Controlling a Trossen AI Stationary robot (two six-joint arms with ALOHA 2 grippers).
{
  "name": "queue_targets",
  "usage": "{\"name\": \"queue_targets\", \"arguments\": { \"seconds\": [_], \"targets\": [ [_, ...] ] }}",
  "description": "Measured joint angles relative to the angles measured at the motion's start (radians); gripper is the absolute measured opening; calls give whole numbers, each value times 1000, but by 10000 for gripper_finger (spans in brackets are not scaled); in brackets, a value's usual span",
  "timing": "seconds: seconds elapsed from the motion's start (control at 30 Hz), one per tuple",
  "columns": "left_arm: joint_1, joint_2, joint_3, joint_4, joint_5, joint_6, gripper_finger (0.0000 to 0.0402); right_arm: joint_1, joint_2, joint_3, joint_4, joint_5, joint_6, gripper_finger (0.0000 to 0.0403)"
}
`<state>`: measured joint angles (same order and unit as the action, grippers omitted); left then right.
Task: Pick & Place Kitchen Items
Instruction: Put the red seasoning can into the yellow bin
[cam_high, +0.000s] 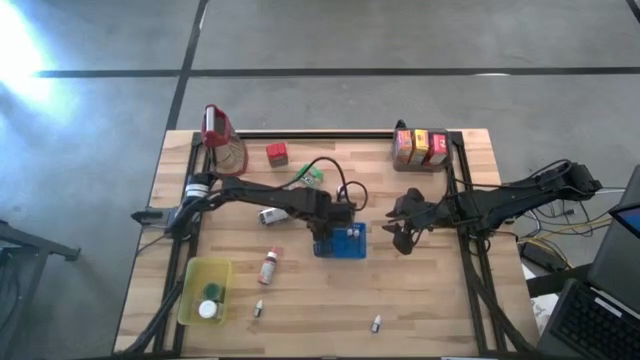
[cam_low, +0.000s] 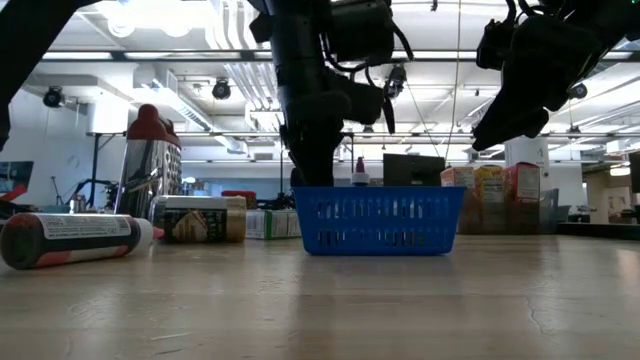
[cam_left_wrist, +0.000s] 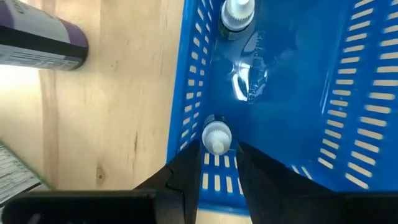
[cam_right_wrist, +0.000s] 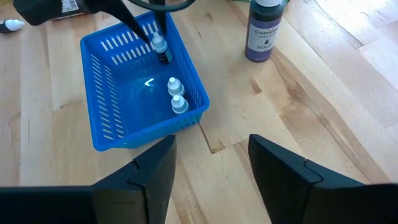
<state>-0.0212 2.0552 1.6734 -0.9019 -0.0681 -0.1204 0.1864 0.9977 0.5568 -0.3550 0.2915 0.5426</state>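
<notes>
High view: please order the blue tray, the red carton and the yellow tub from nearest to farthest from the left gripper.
1. Blue tray: directly under the left gripper.
2. Red carton: toward the table's far edge.
3. Yellow tub: near the front left corner.

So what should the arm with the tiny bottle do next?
Probably open up and let go. The left gripper holds a small white-capped bottle low inside the blue basket, near one wall, with two other bottles already standing inside. Then it could lift straight out.
</notes>
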Motion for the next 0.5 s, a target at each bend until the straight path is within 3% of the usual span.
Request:
{"name": "queue_targets", "arguments": {
  "seconds": [0.5],
  "targets": [
    [-3, -2, 265, -332, 0, -15, 108, 0, 0, -2, 0, 0, -3, 170]
  ]
}}
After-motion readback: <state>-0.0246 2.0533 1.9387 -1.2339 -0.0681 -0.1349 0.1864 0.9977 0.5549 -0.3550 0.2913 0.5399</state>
